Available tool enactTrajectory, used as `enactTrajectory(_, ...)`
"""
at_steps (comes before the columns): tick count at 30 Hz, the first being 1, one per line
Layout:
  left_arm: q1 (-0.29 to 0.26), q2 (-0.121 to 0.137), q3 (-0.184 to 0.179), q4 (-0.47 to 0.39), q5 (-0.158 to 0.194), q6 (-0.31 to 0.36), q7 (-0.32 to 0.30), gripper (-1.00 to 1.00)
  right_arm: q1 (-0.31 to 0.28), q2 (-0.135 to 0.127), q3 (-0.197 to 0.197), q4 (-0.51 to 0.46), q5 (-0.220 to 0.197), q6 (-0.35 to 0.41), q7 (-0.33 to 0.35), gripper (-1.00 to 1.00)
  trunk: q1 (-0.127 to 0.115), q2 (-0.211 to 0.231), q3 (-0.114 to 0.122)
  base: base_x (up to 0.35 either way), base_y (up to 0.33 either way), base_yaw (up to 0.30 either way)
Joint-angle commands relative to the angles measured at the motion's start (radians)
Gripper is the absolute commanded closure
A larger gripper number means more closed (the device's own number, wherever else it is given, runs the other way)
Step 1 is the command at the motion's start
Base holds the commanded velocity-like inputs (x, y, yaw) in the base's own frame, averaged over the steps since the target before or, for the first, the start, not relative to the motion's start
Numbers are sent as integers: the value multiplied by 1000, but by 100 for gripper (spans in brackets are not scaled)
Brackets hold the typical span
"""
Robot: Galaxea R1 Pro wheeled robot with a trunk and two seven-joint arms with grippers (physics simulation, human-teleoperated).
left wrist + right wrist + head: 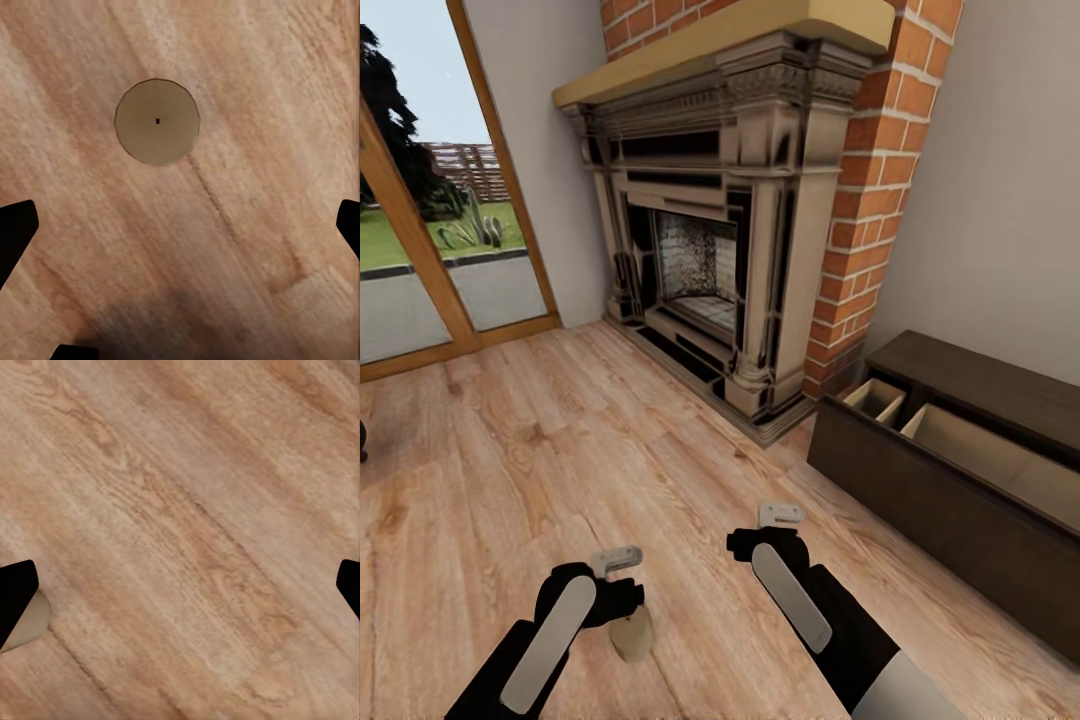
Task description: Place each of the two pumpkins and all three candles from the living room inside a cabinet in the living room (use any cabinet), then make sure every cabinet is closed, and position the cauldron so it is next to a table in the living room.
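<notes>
- Tan candle [157,121] stands upright on the wood floor [560,450], directly below the left pincer [180,225], whose jaws are wide open.
- Right pincer [180,585] hovers open and empty, cabinet [960,500] drawers open off to its right.

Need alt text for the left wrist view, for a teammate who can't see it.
A short round tan candle with a pale flat top stands upright on the light wooden plank floor, seen from directly above. The dark fingertips of the open left gripper sit wide apart.

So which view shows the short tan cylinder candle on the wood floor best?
The left wrist view: the short tan candle shows its whole round top with the wick. The head view has it partly behind the left gripper; the right wrist view catches an edge.
</notes>
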Motion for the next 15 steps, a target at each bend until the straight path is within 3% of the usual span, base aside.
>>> enactTrajectory(1, -3, 1, -1, 2, 11, 1, 11, -100, -1, 0, 2, -1, -8, 2, -9, -100, 0, -1, -5, 0, 0, 0)
enactTrajectory(15, -8, 1, 37, 11, 4, -1, 12, -100, -1, 0, 2, -1, -9, -4, -3, -100, 6, -4, -59, 0, 0, 0)
